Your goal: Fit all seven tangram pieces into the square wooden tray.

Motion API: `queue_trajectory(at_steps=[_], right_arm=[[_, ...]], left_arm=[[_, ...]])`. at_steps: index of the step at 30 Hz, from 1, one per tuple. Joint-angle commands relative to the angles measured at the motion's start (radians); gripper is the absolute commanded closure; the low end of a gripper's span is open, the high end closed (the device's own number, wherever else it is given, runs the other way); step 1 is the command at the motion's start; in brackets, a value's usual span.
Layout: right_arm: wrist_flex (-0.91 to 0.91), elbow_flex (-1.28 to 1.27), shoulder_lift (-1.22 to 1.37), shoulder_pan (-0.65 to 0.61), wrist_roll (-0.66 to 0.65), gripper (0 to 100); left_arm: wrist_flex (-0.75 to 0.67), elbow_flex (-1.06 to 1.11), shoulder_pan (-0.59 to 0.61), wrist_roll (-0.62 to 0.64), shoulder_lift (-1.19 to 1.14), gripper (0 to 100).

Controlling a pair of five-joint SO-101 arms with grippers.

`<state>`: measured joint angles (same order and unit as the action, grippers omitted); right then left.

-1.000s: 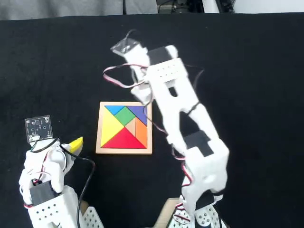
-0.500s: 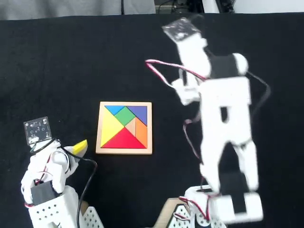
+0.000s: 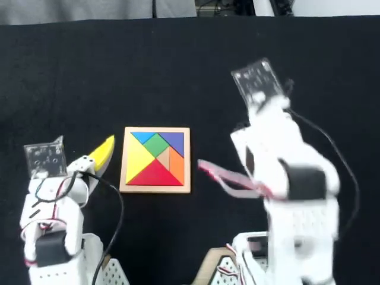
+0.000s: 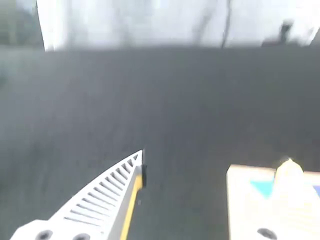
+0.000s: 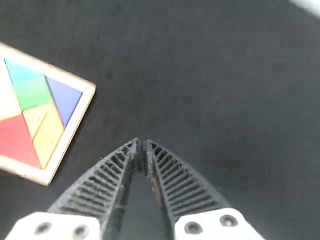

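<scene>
Wooden tray [image 3: 154,189], mid-worktop, seems to hold all seven tangram pieces [image 3: 148,160], so the wide left pincer [image 4: 215,162] at its 9 o'clock and the closed, empty right pincer [image 5: 141,145] must not touch it.

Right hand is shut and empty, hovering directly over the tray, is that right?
Not quite. The right hand is shut and empty, but it is not over the tray. The right wrist view shows it above the black table, beside the tray.
</scene>
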<state>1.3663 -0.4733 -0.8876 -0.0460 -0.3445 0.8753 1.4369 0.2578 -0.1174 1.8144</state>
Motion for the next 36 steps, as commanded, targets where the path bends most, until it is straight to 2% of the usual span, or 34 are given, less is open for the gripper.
queue_trajectory(at_steps=[1,6,9,14,19,23,26,29,33,36], right_arm=[[-0.025,-0.002,-0.277,0.015,0.009,98.7],[-0.012,-0.002,-0.527,0.015,0.009,98.7],[0.021,-0.002,-0.653,0.015,0.011,98.7],[0.110,-0.008,-0.832,0.015,0.011,98.7],[0.100,-0.130,-1.017,0.021,0.009,98.7],[0.092,-0.217,-1.004,0.023,0.002,98.7],[0.048,-0.231,-1.007,0.023,0.002,98.7],[-0.038,-0.303,-1.007,0.023,0.008,98.7],[-0.216,-0.519,-1.007,0.023,0.003,98.7],[-0.370,-0.728,-1.007,0.023,0.002,98.7]], left_arm=[[0.095,-0.265,-0.050,0.020,0.005,60],[0.275,-0.504,-0.041,0.035,0.005,60],[0.413,-0.677,-0.048,0.094,0.005,60],[0.643,-0.894,-0.044,0.097,0.006,60],[0.749,-1.021,-0.039,0.098,0.009,60],[0.806,-1.086,-0.039,0.097,0.009,60],[0.810,-1.093,-0.039,0.095,0.009,60],[0.766,-1.004,-0.039,0.095,0.009,60],[0.601,-0.756,-0.039,0.095,0.009,60],[0.417,-0.515,0.022,0.095,0.009,60]])
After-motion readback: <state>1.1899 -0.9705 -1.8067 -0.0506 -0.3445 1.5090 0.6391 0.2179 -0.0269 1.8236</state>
